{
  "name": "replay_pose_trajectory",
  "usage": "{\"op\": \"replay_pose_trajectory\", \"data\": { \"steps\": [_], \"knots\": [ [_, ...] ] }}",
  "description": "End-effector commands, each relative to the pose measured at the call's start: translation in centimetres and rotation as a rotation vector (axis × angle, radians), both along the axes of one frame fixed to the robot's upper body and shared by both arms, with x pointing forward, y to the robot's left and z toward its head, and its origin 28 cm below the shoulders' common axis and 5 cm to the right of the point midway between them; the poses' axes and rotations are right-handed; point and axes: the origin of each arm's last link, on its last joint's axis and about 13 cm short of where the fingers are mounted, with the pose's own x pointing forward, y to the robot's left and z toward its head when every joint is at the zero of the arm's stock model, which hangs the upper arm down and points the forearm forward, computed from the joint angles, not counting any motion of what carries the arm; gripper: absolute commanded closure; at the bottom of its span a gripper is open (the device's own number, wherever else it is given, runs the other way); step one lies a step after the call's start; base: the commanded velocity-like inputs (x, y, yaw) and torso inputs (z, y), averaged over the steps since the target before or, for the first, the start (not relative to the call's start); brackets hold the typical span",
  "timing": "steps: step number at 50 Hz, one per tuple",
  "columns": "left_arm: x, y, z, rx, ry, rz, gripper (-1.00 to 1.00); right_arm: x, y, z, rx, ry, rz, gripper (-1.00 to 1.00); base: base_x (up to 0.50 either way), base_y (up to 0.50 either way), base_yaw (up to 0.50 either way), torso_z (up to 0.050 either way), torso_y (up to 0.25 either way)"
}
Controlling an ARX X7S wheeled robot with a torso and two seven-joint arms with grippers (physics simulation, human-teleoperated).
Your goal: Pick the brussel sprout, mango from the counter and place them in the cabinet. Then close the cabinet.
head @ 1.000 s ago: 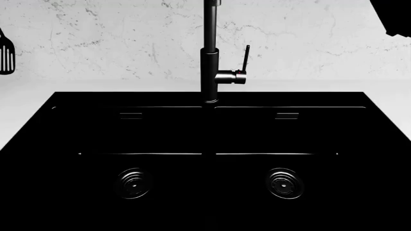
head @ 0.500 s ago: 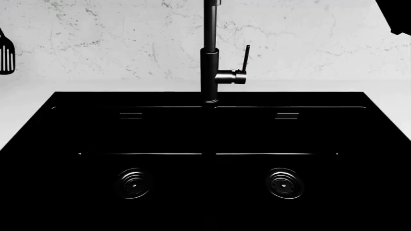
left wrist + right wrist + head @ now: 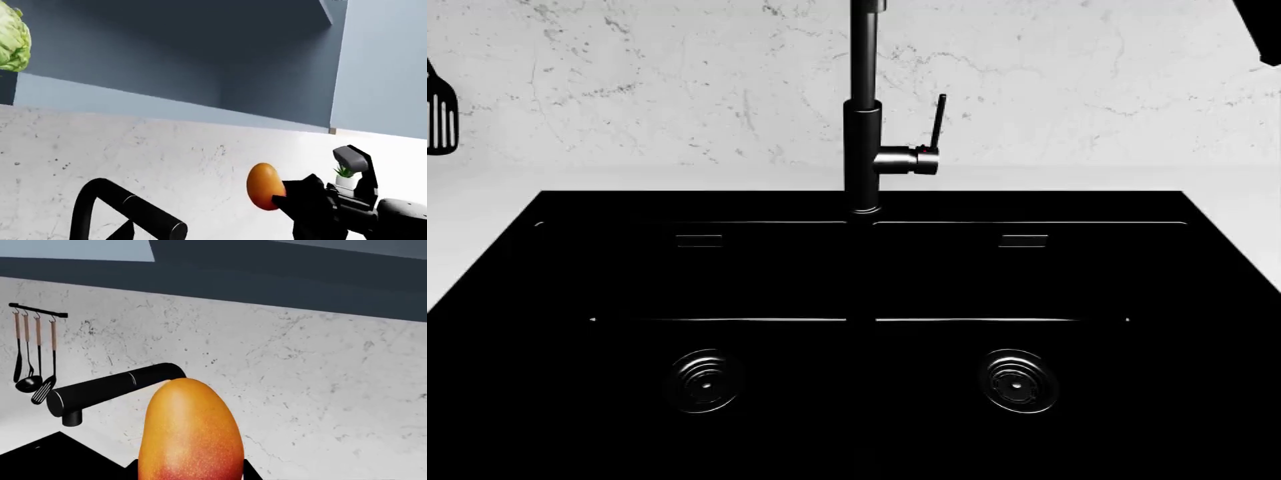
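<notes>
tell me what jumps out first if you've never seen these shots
The mango fills the right wrist view, held up before the marbled wall by the right pincer. The head view is mostly black double sink with a tall faucet. The brussel sprout sits at the open cabinet.

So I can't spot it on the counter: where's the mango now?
The mango is off the counter, held in the right gripper up in front of the marbled wall, below the cabinet.

- My right arm [image 3: 1268, 30] has slid further out at the head view's top right corner; only a small dark sliver shows now.
</notes>
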Motion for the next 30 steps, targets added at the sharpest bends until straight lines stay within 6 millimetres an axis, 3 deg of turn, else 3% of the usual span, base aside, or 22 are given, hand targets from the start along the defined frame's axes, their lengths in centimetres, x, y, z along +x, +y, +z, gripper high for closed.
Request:
{"op": "replay_pose_trajectory", "data": {
  "steps": [1,19,30],
  "knots": [
    [1.0,1.0,-0.9,-0.028,-0.031,0.212,-1.00,-0.2,-0.2,0.2,0.002,-0.020,-0.009,1.00,0.00,0.00,0.00,0.000,0.000],
    [3.9,3.0,-1.7,-0.075,0.038,0.611,-1.00,-0.2,-0.3,0.0,0.006,-0.022,-0.010,1.00,0.00,0.00,0.00,0.000,0.001],
    [5.0,3.7,-2.6,-0.058,0.055,0.674,-1.00,-1.5,-0.6,0.1,0.027,-0.059,-0.032,1.00,0.00,0.00,0.00,0.000,0.000]
  ]
}}
